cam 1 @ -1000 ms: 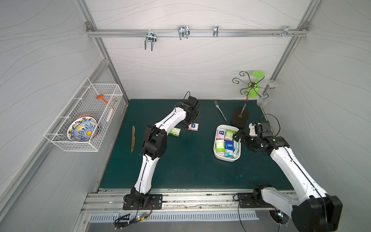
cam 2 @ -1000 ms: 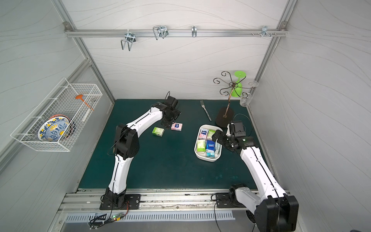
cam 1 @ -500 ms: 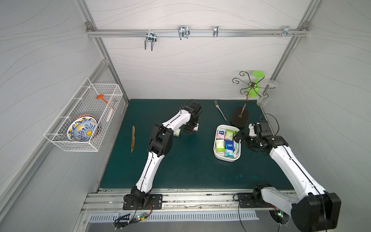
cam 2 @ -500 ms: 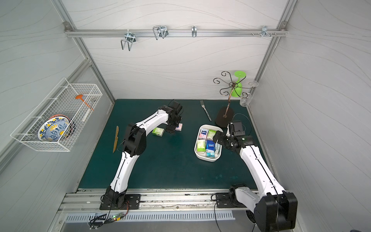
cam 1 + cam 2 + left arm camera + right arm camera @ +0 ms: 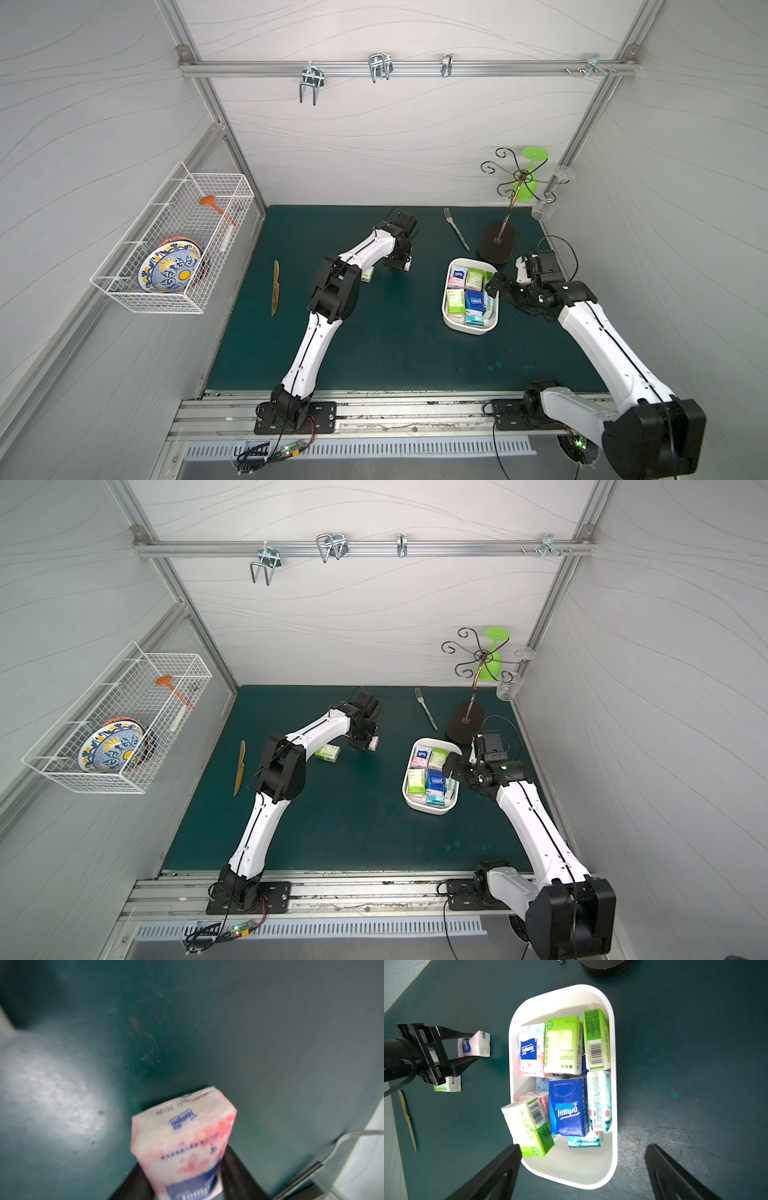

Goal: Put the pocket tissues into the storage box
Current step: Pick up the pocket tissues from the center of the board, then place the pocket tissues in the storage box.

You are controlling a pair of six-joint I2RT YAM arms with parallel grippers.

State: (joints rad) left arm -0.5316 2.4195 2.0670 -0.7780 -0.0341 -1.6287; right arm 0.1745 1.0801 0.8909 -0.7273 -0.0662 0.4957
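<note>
Pocket tissues: one pink packet point(image 5: 182, 1147) is pinched between the fingers of the left gripper point(image 5: 473, 1046), left of the storage box point(image 5: 469, 330); whether it touches the mat point(image 5: 374, 353) cannot be told. A green packet point(image 5: 327, 753) lies loose on the mat beside that arm.
Box contents: pink, green, dark blue and light blue packets; a tilted green packet point(image 5: 529, 1126) leans on one long wall.
Right gripper point(image 5: 582, 1147): fingers spread wide, holding nothing, at the box's right side.
Surface: dark green mat, scuffed.
Room: white wall panels, aluminium rail point(image 5: 380, 68) with metal hooks.
Around: fork point(image 5: 456, 228), knife point(image 5: 275, 286), wire basket point(image 5: 174, 237) holding a patterned plate point(image 5: 170, 270).
In the way: hook stand base point(image 5: 496, 245), just beside the box's far end.
</note>
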